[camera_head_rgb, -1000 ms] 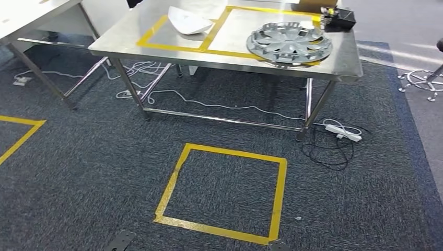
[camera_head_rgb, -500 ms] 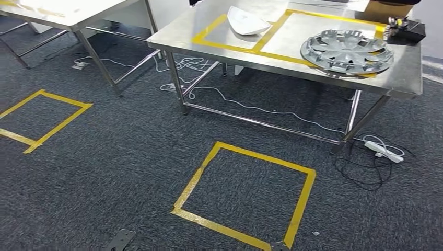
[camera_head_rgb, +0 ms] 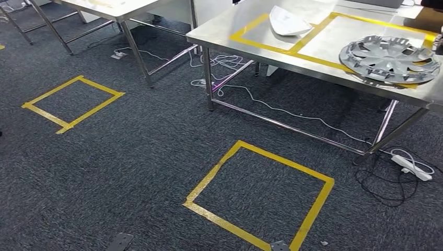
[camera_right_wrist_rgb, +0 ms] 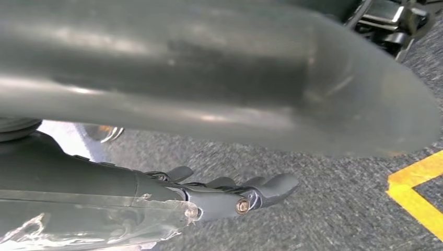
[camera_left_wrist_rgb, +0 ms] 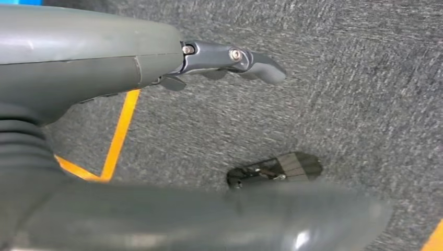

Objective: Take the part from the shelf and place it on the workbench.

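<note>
Two robot hands hang empty over carpet, left robot hand (camera_left_wrist_rgb: 230,60) and right robot hand (camera_right_wrist_rgb: 235,196) with fingers loosely apart. Well ahead, one wheel cover (camera_head_rgb: 389,58) lies on the worktop (camera_head_rgb: 245,39); probably light, stiff plastic, best gripped at its rim.

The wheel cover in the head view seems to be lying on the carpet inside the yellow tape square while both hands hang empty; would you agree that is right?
Not quite. The head view shows the wheel cover lying on the steel workbench, over its yellow tape outline, not on the carpet. The yellow tape square on the carpet has nothing in it. The rest stands: the left hand and right hand hold nothing.
</note>
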`<state>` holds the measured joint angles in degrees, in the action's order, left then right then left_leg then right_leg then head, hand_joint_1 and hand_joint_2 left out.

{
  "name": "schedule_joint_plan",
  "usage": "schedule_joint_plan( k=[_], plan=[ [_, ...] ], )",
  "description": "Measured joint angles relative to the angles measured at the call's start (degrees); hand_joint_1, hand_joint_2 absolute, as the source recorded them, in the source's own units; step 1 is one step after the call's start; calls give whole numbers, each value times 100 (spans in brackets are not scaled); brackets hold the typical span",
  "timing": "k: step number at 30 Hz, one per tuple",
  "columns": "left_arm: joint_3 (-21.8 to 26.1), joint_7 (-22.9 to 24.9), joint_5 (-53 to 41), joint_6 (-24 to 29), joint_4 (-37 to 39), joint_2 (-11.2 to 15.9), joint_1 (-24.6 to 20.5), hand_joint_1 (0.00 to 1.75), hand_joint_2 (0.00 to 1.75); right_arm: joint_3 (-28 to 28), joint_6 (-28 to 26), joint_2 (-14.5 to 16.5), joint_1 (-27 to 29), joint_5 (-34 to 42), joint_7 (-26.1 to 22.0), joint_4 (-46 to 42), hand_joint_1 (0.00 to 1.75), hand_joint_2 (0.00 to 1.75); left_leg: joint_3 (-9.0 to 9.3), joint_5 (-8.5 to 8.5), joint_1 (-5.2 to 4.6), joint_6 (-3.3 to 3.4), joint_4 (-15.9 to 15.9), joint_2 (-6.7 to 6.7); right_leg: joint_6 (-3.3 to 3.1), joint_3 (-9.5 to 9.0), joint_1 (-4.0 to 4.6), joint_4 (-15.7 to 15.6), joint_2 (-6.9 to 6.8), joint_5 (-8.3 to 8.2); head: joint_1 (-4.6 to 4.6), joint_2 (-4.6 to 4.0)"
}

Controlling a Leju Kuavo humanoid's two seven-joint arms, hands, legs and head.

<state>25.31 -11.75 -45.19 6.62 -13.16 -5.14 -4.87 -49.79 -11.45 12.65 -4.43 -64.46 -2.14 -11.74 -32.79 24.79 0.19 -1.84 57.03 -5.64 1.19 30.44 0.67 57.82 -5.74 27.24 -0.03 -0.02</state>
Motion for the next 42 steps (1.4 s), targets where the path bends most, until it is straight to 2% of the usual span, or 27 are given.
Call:
schedule_joint_plan(
  k=[2,3,5,6,8,9,10,11,13,15,17,18,20,22,23,24,25,26,28,30,32,34,35,37,39,40,42],
  plan=[
    [5,9,-11,-2,0,-8,-9,0,175,-1,1,-1,-2,-5,13,0,0,0,-22,1,-2,72,-34,108,48,-25,18,-14,-133,25,8,0],
    [10,14,-19,-4,0,-7,1,0,175,-1,3,-2,-5,-8,15,0,0,0,-29,-10,6,101,-41,183,80,-27,7,19,-90,74,15,0],
    [33,30,-33,-19,0,-10,8,0,175,-1,8,-2,-3,-10,17,0,0,0,-43,-39,27,170,-51,332,140,117,-26,391,200,336,32,0],
    [45,35,-38,-28,0,-16,4,0,175,0,11,-2,3,-10,17,0,0,0,-55,-49,29,194,-52,408,161,276,-36,758,383,537,43,0],
    [66,38,-45,-39,0,-29,-5,0,175,-1,14,-2,21,-8,16,0,0,0,-79,-64,26,225,-50,575,169,629,-39,1505,537,844,54,0],
    [73,38,-49,-42,0,-32,-1,0,175,-1,15,-3,28,-5,15,0,0,0,-84,-71,25,226,-49,660,165,717,-39,1667,560,853,57,0],
    [80,38,-51,-42,0,-33,4,0,175,-2,15,-4,31,-4,15,0,0,0,-84,-78,26,221,-48,744,155,695,-40,1592,574,743,57,0],
    [86,34,-55,-42,0,-34,8,0,175,-2,16,-5,30,-2,14,0,0,0,-82,-87,29,210,-47,827,142,566,-46,1298,608,542,56,0],
    [97,26,-60,-42,0,-41,-1,0,175,-3,19,-6,23,2,10,0,0,0,-89,-105,31,173,-37,976,120,192,-74,483,851,158,55,0],
    [101,14,-69,-42,0,-49,-11,0,175,-4,23,-7,18,7,7,0,0,0,-122,-135,36,109,-37,1093,100,9,-86,53,1053,39,52,0],
    [104,7,-78,-41,0,-51,3,0,175,-5,26,-8,15,11,6,0,0,0,-161,-186,60,22,-67,1196,46,-6,-68,4,1000,23,50,0],
    [106,5,-80,-39,0,-50,16,0,175,-5,27,-9,14,13,5,0,0,0,-181,-186,64,-11,-60,1162,7,-18,-67,-19,940,-5,49,0],
    [109,5,-80,-37,0,-48,22,0,175,-6,30,-8,16,12,2,0,0,0,-320,0,50,-54,201,933,-59,-35,-82,-75,796,-60,20,0],
    [109,5,-80,-37,0,-50,8,0,175,-7,31,-11,30,11,-1,0,0,0,-645,392,40,-89,897,702,-87,-28,-79,-88,626,-71,-9,0],
    [109,5,-80,-38,0,-54,7,0,175,-8,31,-14,36,11,0,0,0,0,-807,542,44,-108,1250,668,-90,-21,-75,-88,537,-69,-12,0],
    [109,4,-80,-38,0,-57,15,0,175,-8,32,-16,38,10,1,0,0,0,-896,596,48,-122,1465,652,-91,-17,-74,-88,454,-67,-12,0],
    [109,0,-79,-39,0,-60,29,0,175,-9,33,-17,36,9,3,0,0,0,-880,542,55,-133,1470,639,-88,-15,-75,-87,379,-64,-14,0],
    [109,-4,-79,-40,0,-61,41,0,175,-9,35,-17,33,7,7,0,0,0,-742,394,62,-139,1248,608,-80,-18,-78,-86,312,-58,-14,0],
    [109,-16,-78,-41,0,-70,47,0,175,-9,42,-20,28,5,15,-1,0,0,-295,82,59,-152,486,398,-32,-30,-68,-69,195,-26,-22,0],
    [110,-28,-78,-41,0,-86,35,0,175,-9,48,-25,24,2,17,-3,0,0,-32,-18,44,-89,12,248,32,-31,-31,-50,105,22,-15,0],
    [111,-42,-78,-42,1,-92,48,0,175,-9,48,-28,12,-3,27,-4,0,0,-22,-1,30,21,-36,327,78,-62,-18,-60,16,48,8,0],
    [113,-48,-78,-43,3,-91,82,0,175,-8,48,-28,1,-6,38,-4,0,0,-25,-12,30,97,-42,432,131,-71,-47,18,76,136,24,0],
    [114,-53,-78,-43,4,-92,90,0,175,-8,48,-28,0,-7,41,-3,0,0,-28,-24,35,133,-45,483,156,-1,-61,202,189,261,33,0],
    [116,-62,-78,-45,4,-100,92,0,175,-7,48,-28,10,-8,47,-2,0,0,-41,-35,32,182,-46,591,178,331,-72,921,452,637,56,0],
    [118,-66,-78,-46,4,-106,97,0,175,-8,48,-28,25,-8,55,-2,0,0,-51,-38,19,200,-45,707,170,675,-68,1605,542,888,67,0],
    [119,-67,-78,-46,4,-107,104,0,175,-9,48,-28,32,-8,57,-2,0,0,-52,-39,13,201,-44,762,156,761,-65,1742,557,890,69,0],
    [120,-67,-78,-46,4,-107,116,0,175,-9,46,-28,36,-9,59,-2,0,0,-45,-41,6,200,-42,888,114,669,-61,1455,590,621,69,0]
  ],
)
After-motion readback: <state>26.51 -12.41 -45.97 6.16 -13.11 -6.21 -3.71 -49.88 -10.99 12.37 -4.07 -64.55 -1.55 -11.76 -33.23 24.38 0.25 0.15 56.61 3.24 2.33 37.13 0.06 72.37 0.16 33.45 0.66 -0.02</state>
